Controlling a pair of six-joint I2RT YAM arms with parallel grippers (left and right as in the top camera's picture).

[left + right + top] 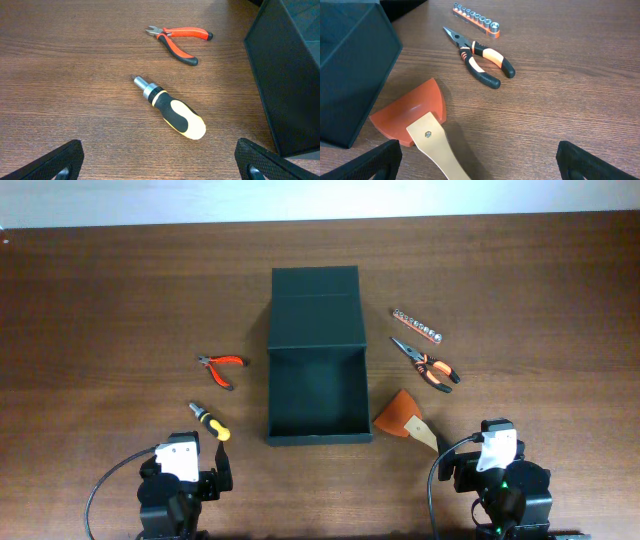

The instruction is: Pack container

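The dark green container (316, 370) stands open in the table's middle, its flap lid laid back at the far end; its wall shows in the left wrist view (287, 75) and the right wrist view (350, 65). Left of it lie red-handled cutters (222, 367) (180, 40) and a yellow-black screwdriver (210, 421) (172, 110). Right of it lie a socket rail (417, 326) (476, 19), orange-black pliers (427, 365) (480, 56) and an orange scraper with a wooden handle (405, 418) (420, 125). My left gripper (160, 162) and right gripper (477, 162) are open and empty, near the front edge.
The brown wooden table (120, 300) runs to a pale wall at the back. The container's inside is bare.
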